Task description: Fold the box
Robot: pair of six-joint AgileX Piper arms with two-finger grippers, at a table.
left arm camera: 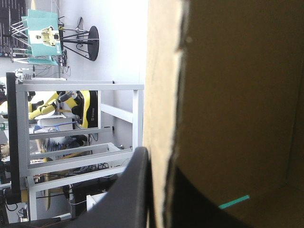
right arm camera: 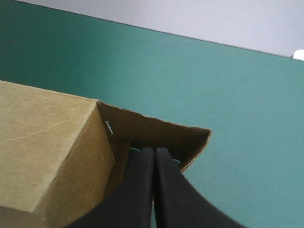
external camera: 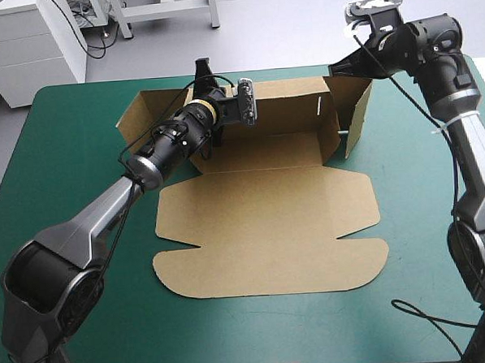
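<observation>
Brown box [external camera: 269, 221] sits mid-table [external camera: 71, 174] on the teal-green cover. Its far and right walls are raised and the lid lies flat toward the near edge. The left gripper [external camera: 205, 76] is at the left part of the far wall, black fingers [left arm camera: 133, 194] clamped either side of the board edge. The right gripper [right arm camera: 154, 154] is at the far right corner flap [right arm camera: 156, 130]. Its fingers are closed together to a point, tips right at the flap; contact unclear.
</observation>
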